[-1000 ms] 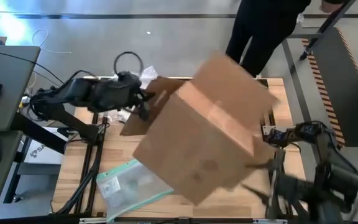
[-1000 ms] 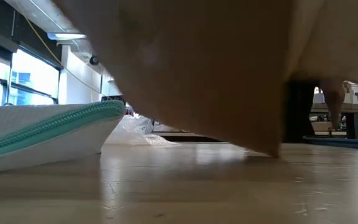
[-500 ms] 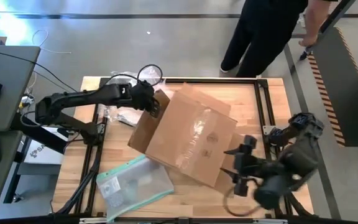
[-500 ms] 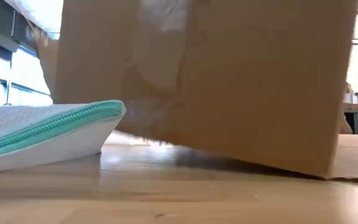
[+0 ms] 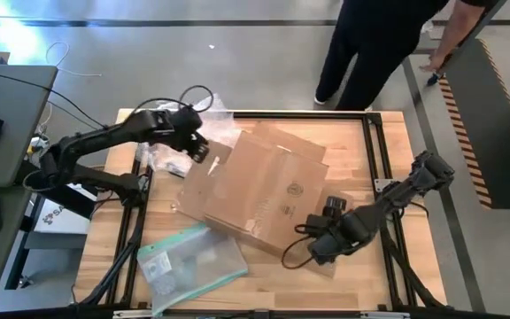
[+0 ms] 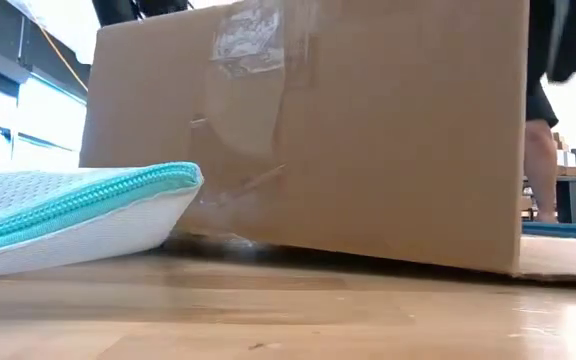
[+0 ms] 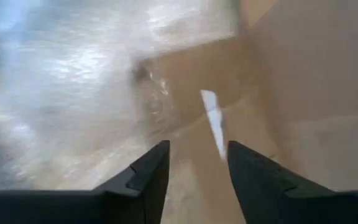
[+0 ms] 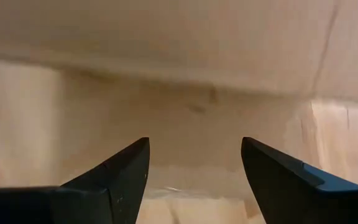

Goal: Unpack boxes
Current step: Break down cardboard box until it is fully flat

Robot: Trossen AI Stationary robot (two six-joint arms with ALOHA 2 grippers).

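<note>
Brown corrugated cardboard box [image 5: 268,190] sits mid-desk, flaps down. Left tool [image 5: 198,149], spread, hovers by its far-left flap; right tool [image 5: 319,248], spread, faces its near-right corner. A careless shove could slide it onto the teal-edged clear pouch [image 5: 191,261].

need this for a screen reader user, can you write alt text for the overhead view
A brown cardboard box lies on a wooden table, with the left gripper open at its far-left flap and the right gripper open at its near-right corner. A clear pouch lies near the front edge; a person stands beyond the table.
</note>
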